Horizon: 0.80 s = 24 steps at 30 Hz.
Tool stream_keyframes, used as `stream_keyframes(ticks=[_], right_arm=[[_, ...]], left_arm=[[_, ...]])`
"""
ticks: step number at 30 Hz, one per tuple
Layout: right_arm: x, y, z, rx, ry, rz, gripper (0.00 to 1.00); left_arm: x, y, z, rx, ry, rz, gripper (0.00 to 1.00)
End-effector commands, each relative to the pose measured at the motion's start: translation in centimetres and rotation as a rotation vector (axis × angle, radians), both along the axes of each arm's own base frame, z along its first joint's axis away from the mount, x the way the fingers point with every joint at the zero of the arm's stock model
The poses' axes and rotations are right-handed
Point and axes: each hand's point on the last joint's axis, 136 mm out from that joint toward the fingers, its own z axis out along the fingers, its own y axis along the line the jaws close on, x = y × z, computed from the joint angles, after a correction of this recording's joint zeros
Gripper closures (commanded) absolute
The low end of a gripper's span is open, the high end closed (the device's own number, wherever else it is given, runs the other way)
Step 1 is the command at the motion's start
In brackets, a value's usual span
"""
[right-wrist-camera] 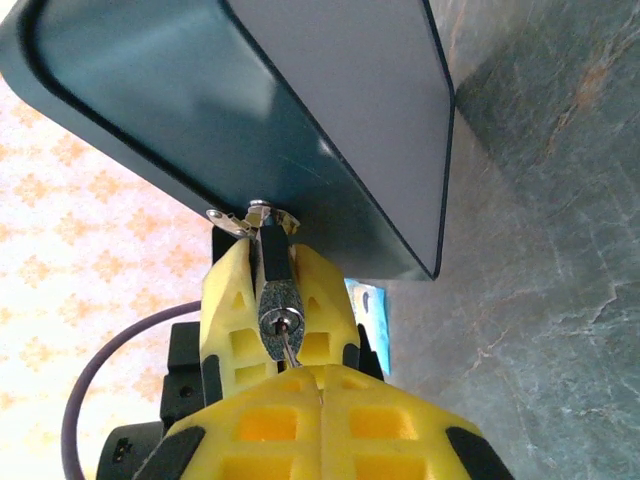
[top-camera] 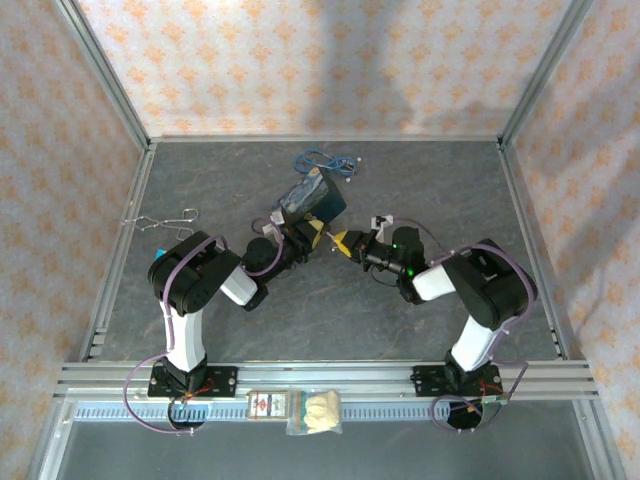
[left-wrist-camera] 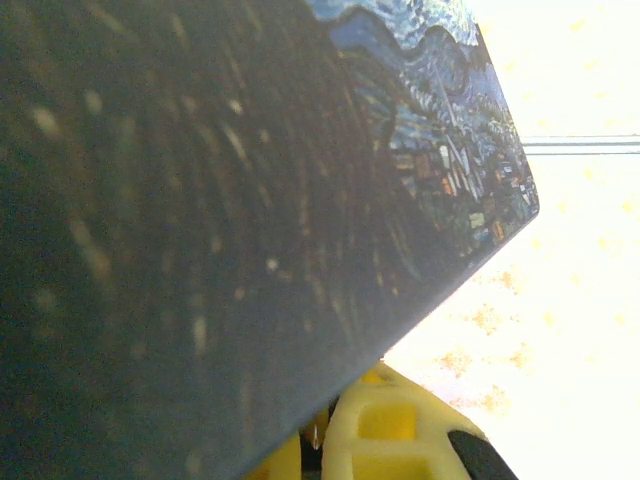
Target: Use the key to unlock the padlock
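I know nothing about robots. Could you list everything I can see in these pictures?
tin: one, painted blue and yellow, mid-table between the grippers
padlock: one, dark with a silvery shackle, hanging from the tin's clasp
key: one, thin metal, tip in the padlock's keyhole
cable: one, blue, coiled, behind the tin
tongs: one, silver wire, table's left edge
pack: one, red and white, on the near rail
bag: one, clear with cream contents, beside the pack
table: one, grey
left gripper: one, yellow fingers, shut on the padlock
right gripper: one, yellow fingers, shut on the key
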Motion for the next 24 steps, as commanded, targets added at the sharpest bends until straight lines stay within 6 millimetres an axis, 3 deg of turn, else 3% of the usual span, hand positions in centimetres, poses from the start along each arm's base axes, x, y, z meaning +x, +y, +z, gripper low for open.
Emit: stream_keyframes(ticks=[1, 7, 15, 24], right_arm=[[3.1, -0.4, 3.4, -0.085, -0.184, -0.128, 1.00], [3.3, -0.9, 3.4, -0.165, -0.229, -0.145, 1.00], [2.0, 0.2, 4.4, 0.024, -0.179, -0.110, 1.00], [0.7, -1.4, 3.0, -0.077, -0.151, -0.146, 1.00]], left_arm=[[-6.8, -6.5, 3.2, -0.029, -0.098, -0.373, 1.00], [-7.0, -6.7, 3.6, -0.034, -0.091, -0.381, 1.00], [-6.7, -6.7, 3.9, -0.031, -0.096, -0.355, 1.00], [-4.7, -4.2, 0.4, 0.040, 0.003, -0.188, 1.00]])
